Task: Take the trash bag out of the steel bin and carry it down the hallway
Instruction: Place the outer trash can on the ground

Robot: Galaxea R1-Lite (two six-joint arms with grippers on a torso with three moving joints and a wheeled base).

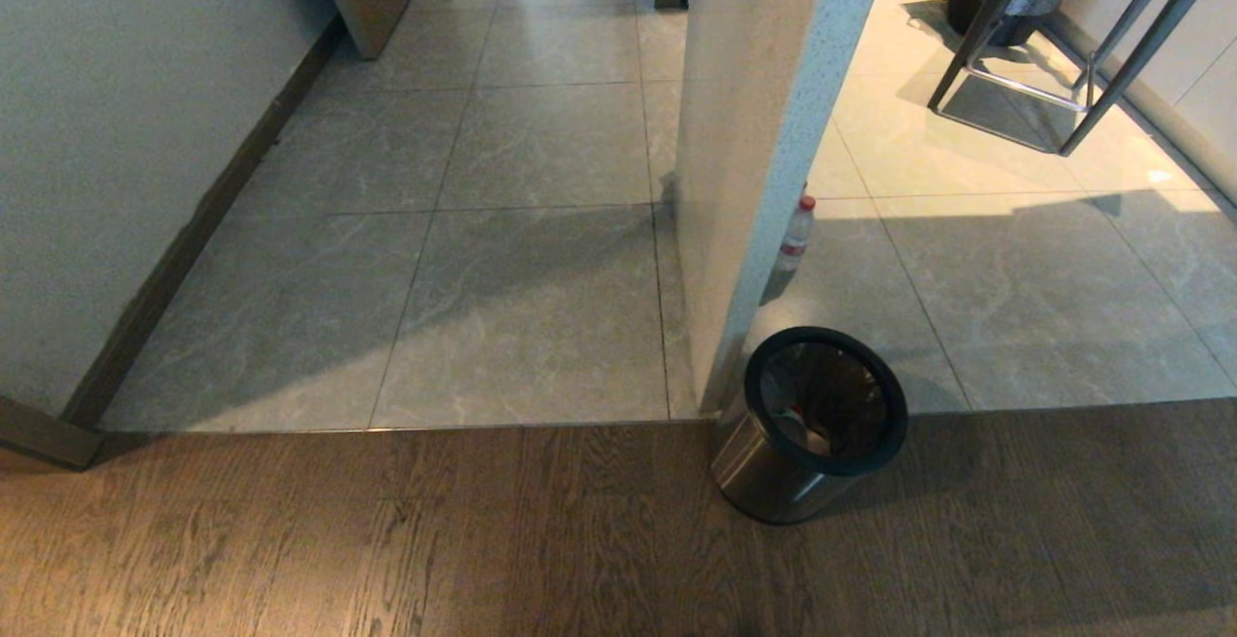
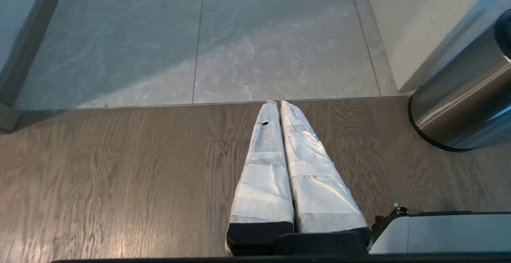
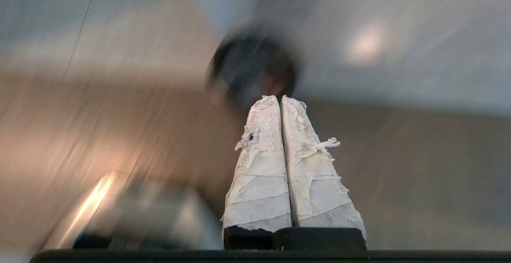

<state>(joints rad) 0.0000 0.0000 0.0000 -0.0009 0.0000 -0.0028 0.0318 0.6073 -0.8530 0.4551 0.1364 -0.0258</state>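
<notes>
- I see the steel bin (image 1: pixel 824 424) on the wood floor (image 1: pixel 387 540), beside the wall corner (image 1: pixel 763 163).
- The trash bag (image 1: pixel 826 403) sits inside the bin.
- The hallway (image 1: pixel 522 231) is behind it.
- My left hand (image 2: pixel 278 103) is closed and empty above the wood floor.
- My right hand (image 3: pixel 279 98) is closed and empty, pointing to the bin.

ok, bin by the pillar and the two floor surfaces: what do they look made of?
Steel bin: looks like brushed stainless steel, given the streaked sheen on its wall, with a matte black ring rim, probably plastic or rubber. Hallway floor: large glossy grey tiles with marble-like veining and thin grout lines, likely ceramic or stone. Near floor: brown planks with printed-looking grain, wood or laminate; can't tell which.
</notes>
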